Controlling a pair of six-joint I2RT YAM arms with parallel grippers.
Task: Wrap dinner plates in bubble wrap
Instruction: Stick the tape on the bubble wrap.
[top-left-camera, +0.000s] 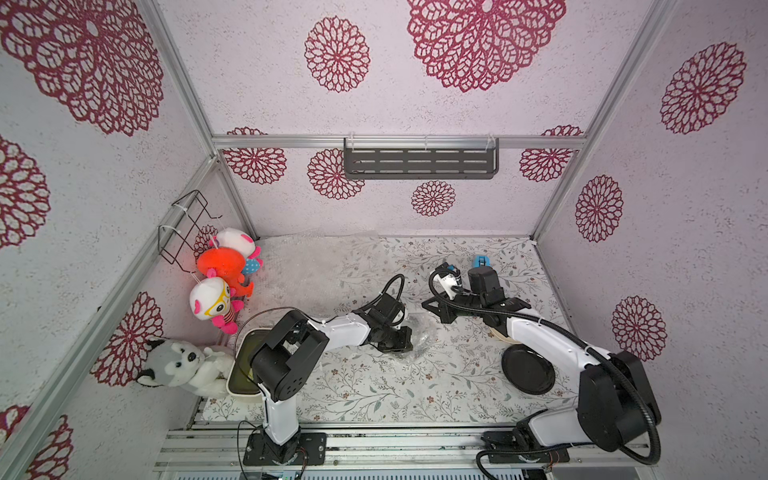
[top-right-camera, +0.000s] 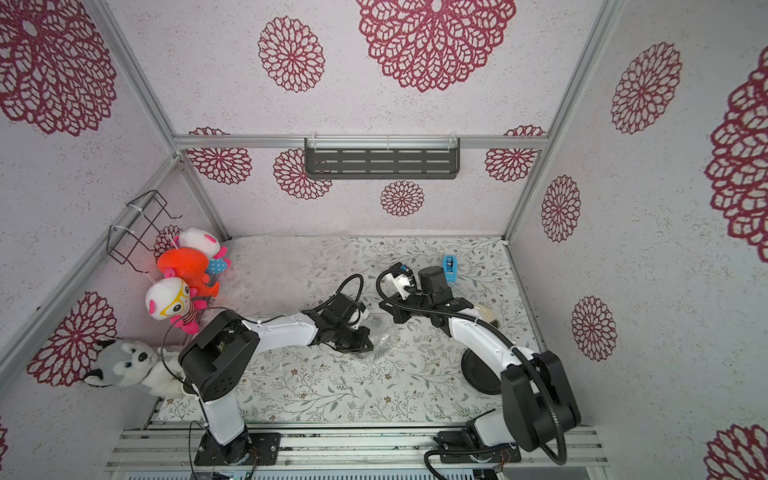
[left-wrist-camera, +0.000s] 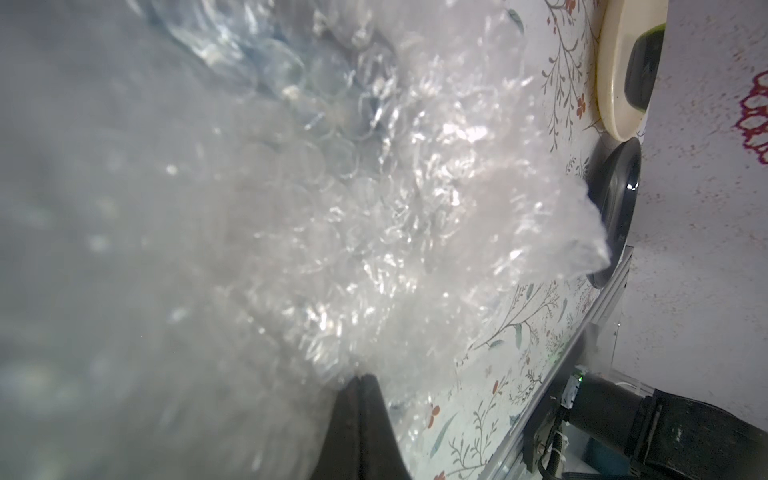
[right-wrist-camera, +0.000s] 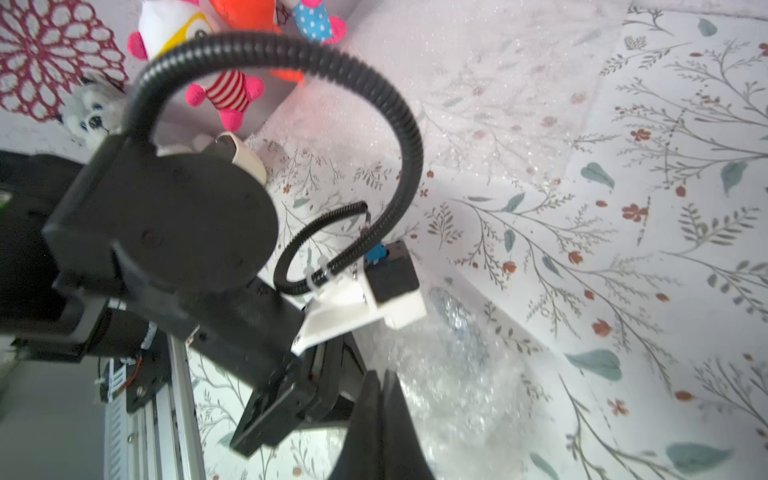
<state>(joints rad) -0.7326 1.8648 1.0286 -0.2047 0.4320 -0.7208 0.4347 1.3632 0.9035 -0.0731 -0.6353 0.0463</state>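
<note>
A crumpled bundle of bubble wrap (top-left-camera: 424, 332) lies mid-table and fills the left wrist view (left-wrist-camera: 374, 208). A bluish tint shows through it; what it covers I cannot tell. My left gripper (left-wrist-camera: 362, 377) is shut with the wrap bunched at its tips, seen at the bundle's left edge from above (top-left-camera: 409, 343). My right gripper (right-wrist-camera: 380, 372) is shut well above the table; whether it pinches any does not show. A black dinner plate (top-left-camera: 528, 370) lies at the right. A cream plate (top-left-camera: 500, 336) is mostly hidden under the right arm.
Flat bubble wrap sheets (top-left-camera: 307, 266) cover the back left of the table. A blue tape dispenser (top-left-camera: 481, 262) stands behind the right arm. A cream tub (top-left-camera: 243, 361) sits at the left under the left arm, with plush toys (top-left-camera: 224, 270) along the left wall.
</note>
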